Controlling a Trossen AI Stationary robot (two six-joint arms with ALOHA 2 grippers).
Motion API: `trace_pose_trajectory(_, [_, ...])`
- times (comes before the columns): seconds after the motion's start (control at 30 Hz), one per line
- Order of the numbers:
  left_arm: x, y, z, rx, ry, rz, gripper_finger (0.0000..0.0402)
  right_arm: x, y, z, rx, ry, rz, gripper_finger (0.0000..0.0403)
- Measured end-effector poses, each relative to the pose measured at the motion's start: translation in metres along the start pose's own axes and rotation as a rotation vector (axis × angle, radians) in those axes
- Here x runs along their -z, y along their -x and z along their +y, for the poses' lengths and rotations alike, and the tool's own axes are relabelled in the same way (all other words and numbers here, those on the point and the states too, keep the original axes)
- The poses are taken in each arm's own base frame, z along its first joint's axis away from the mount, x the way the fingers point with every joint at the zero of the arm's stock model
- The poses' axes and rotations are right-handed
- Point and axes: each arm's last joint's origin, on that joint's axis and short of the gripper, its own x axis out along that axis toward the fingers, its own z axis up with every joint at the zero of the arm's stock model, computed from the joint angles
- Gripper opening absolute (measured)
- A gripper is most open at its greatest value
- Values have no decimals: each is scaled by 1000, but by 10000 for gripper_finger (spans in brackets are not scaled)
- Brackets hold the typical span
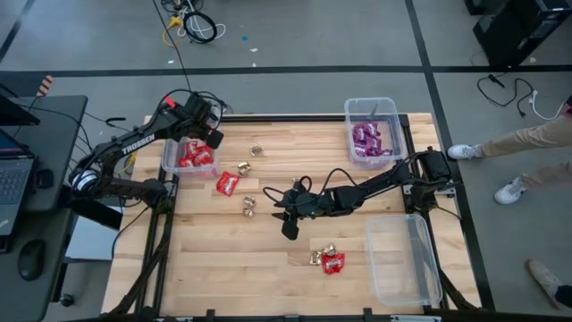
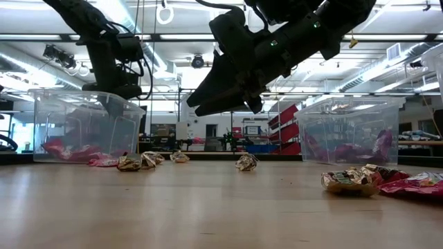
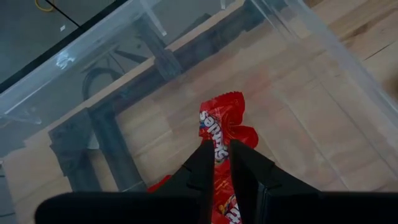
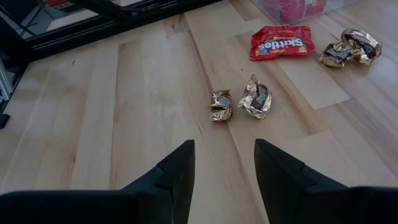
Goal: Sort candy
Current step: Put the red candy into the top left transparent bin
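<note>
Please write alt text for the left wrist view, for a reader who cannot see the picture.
Red candy packets lie below the left gripper's two dark fingers, inside a clear plastic bin. Pale wooden table shows through the bin's bottom.

Bins stand at the table's far-left, far-right and near-right; candy lies scattered between them.

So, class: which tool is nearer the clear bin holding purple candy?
Right. The right tool is mid-table, nearer the purple bin; the left tool hovers over the red-candy bin opposite.
</note>
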Motion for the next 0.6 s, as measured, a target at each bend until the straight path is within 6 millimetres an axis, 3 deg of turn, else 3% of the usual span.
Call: trace_pose_trajectory(0.6, [-3, 5, 1, -7, -25, 1, 54, 0, 0, 0, 0, 0, 0, 151])
